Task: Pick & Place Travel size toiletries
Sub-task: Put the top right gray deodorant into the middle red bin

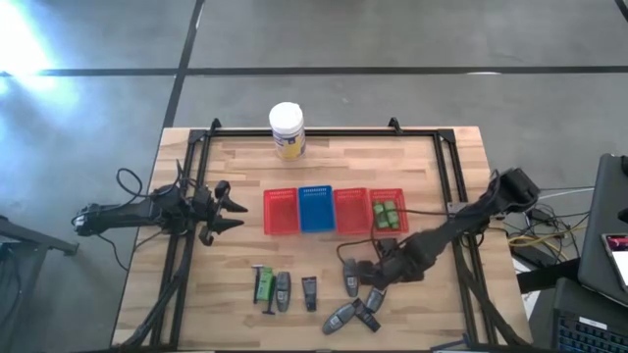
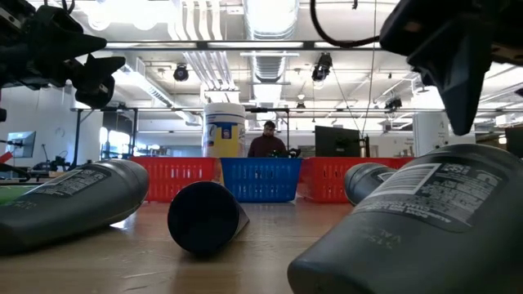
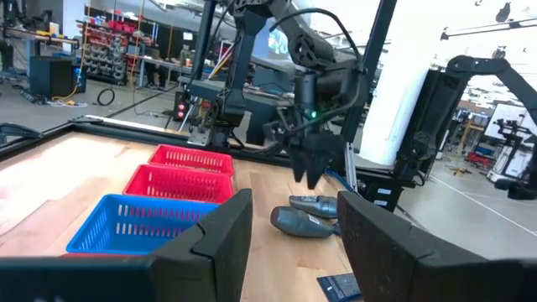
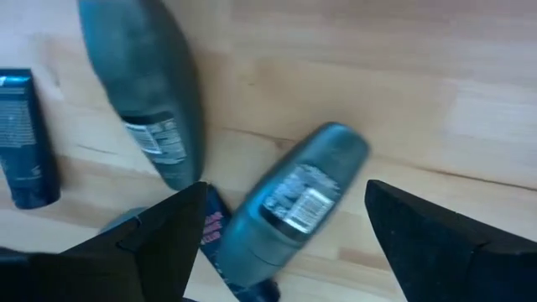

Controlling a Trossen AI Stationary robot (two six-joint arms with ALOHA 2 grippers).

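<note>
Four baskets [image 1: 282,212], one jar [image 1: 287,130], some ten toiletries [image 1: 309,292].

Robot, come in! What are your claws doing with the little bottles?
Right gripper: jaws open, over the grey plastic bottle, nothing held. Left gripper open, waiting left of the red mesh basket. Nothing blocking.

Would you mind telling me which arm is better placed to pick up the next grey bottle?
Right. Its open gripper hangs over the grey bottles at the table's front, while the left gripper waits open, apart, left of the baskets.
</note>
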